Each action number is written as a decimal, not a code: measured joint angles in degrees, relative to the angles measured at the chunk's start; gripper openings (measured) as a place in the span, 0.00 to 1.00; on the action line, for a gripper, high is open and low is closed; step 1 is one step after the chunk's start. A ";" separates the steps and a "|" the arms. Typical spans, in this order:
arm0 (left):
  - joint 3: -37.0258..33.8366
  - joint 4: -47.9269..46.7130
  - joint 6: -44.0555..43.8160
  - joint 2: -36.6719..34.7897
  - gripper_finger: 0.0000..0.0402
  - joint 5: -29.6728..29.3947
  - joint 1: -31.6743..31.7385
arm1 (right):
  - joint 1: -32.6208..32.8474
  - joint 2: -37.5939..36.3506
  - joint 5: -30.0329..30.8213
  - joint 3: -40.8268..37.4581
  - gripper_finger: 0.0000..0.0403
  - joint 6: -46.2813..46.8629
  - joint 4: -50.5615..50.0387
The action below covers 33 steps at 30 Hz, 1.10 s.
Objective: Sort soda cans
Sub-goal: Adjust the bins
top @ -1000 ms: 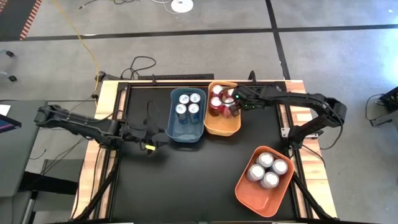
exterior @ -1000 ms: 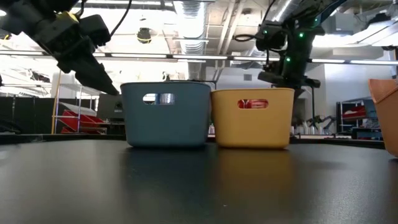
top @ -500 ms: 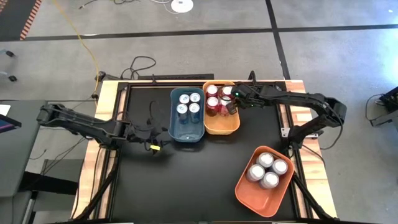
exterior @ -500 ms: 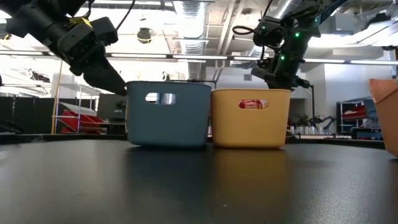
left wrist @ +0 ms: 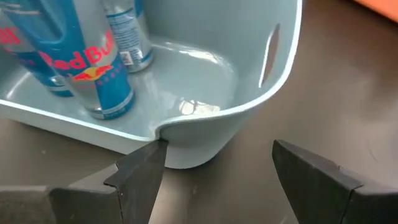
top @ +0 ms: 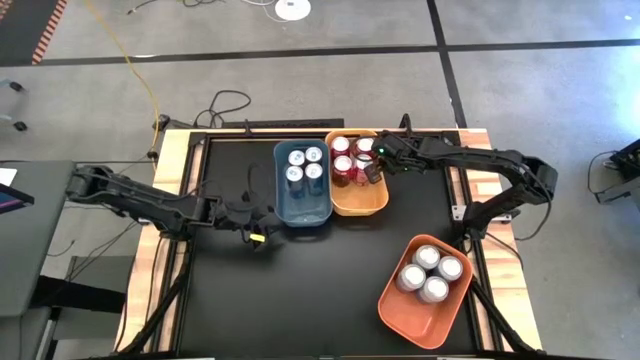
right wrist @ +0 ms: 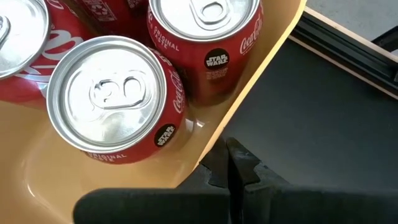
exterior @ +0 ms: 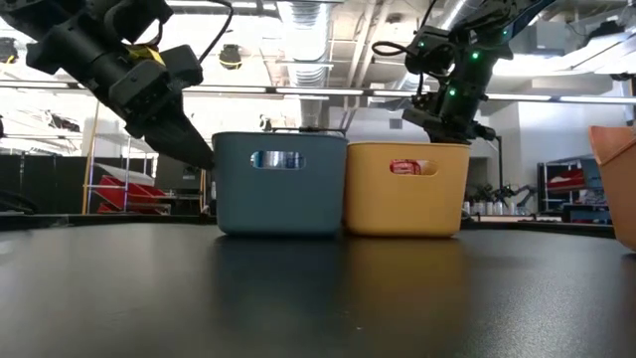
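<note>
Risk we note: left gripper [left wrist: 211,165], jaws apart, one touching the blue bin [top: 302,185] of Red Bull cans [left wrist: 93,62], could shove it; right gripper [right wrist: 231,167], jaws together, sits at the yellow bin [top: 357,178] wall beside the Coca-Cola cans [right wrist: 115,99].

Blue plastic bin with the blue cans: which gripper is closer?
Left. The left gripper sits open at the blue plastic bin's near corner, one finger against its rim. The right gripper is shut over the neighbouring yellow bin.
</note>
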 joint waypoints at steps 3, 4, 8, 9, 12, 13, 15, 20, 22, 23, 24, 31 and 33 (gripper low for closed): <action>0.00 -0.07 0.00 -0.22 0.72 -0.57 0.80 | 0.02 0.00 -0.04 0.00 0.01 -0.48 -0.19; 0.00 -0.16 0.00 -0.22 0.72 -0.76 1.11 | 0.02 0.00 -0.04 0.00 0.01 -0.58 -0.31; 0.00 -0.89 0.02 -0.23 0.72 -1.74 2.11 | 0.10 -0.01 -0.09 0.00 0.01 -0.55 -0.42; 0.00 -1.18 0.02 -0.24 0.72 -1.98 2.34 | 0.25 -0.01 -0.08 0.00 0.01 -0.55 -0.44; 0.00 -1.80 0.02 -0.24 0.72 -3.12 3.05 | 0.75 -0.02 -0.05 0.00 0.01 -0.55 -0.44; 0.00 -1.97 0.00 -0.24 0.72 -3.33 3.19 | 0.95 -0.01 -0.07 0.00 0.01 -0.55 -0.48; 0.00 -2.26 -0.27 -0.24 0.72 -3.47 3.19 | 1.44 -0.02 -0.05 0.00 0.01 -0.55 -0.42; 0.02 -7.52 -4.13 -0.26 0.72 -1.85 2.39 | 2.56 -0.02 -0.01 0.00 0.01 -0.59 -0.10; 0.00 -9.86 -6.19 -0.24 0.72 -3.21 1.75 | 2.69 0.33 -0.26 0.00 0.01 -0.98 0.99; 0.00 -10.48 -7.34 -0.24 0.72 -4.45 1.63 | 2.71 0.69 -0.48 0.00 0.01 -1.01 1.74; 0.00 -11.09 -8.48 -0.24 0.72 -5.33 1.50 | 2.73 1.04 -0.56 0.00 0.01 -1.01 2.42; 0.00 -11.91 -13.11 -0.24 0.72 -6.31 0.38 | 3.37 6.62 -0.20 0.20 0.01 -3.58 5.41; 0.00 -11.73 -14.57 -0.24 0.72 -7.45 -0.48 | 3.44 8.42 -0.20 0.09 0.01 -5.12 7.00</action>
